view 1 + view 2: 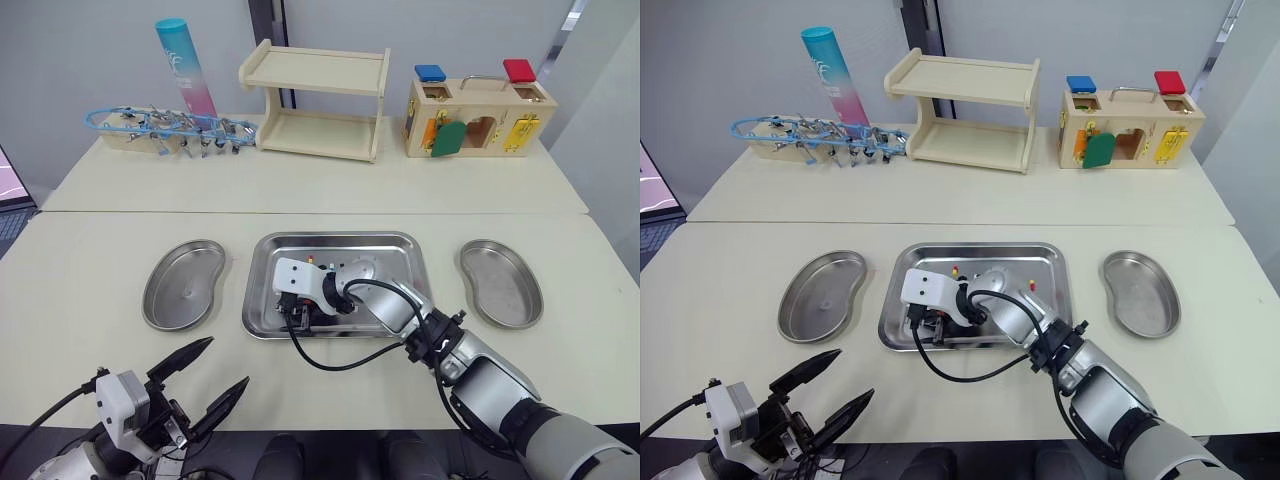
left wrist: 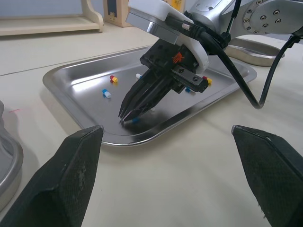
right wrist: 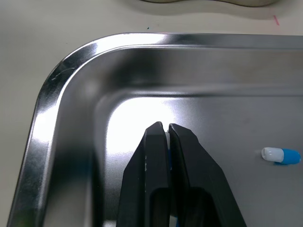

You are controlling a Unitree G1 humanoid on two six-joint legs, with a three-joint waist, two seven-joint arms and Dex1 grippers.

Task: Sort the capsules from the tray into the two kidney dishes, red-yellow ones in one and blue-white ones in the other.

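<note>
Capsules (image 2: 106, 93) lie loose in the tray (image 1: 395, 260), mid-table near the front edge, with the left kidney dish (image 1: 185, 285) and the right kidney dish (image 1: 500, 283) flanking it. A red-yellow capsule (image 2: 113, 79) sits just beside a blue-white one. The right gripper (image 3: 165, 127) is down in the tray's front-left corner, tips on the metal floor and jaws pressed nearly together. There's a speck of blue at the tips, but I can't tell if it's pinched. The left gripper (image 1: 228, 362) hovers over the table's front edge, jaws spread wide.
</note>
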